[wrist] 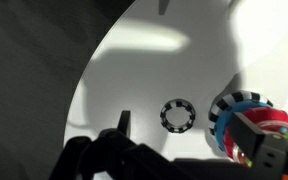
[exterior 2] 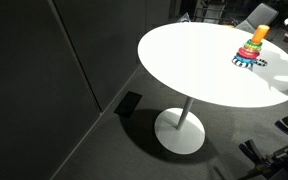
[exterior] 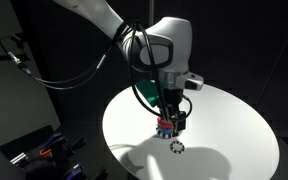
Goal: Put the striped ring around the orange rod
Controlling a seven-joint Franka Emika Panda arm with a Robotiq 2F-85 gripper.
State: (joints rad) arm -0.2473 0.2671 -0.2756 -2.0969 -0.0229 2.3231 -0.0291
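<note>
Gripper (exterior: 174,122) hangs over the striped ring on the white counter (exterior: 234,120). Its jaws are spread. Striped ring (exterior: 177,147) lies flat and free on the counter, under the gripper and beside the stack, not touching it. Orange rod (exterior 2: 259,33) stands upright out of the stack.

Round white table (exterior 2: 199,75), dark floor (exterior 2: 94,150).

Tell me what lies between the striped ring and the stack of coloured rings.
Nothing: in the wrist view only a narrow strip of bare white table separates the striped ring from the stack.
</note>
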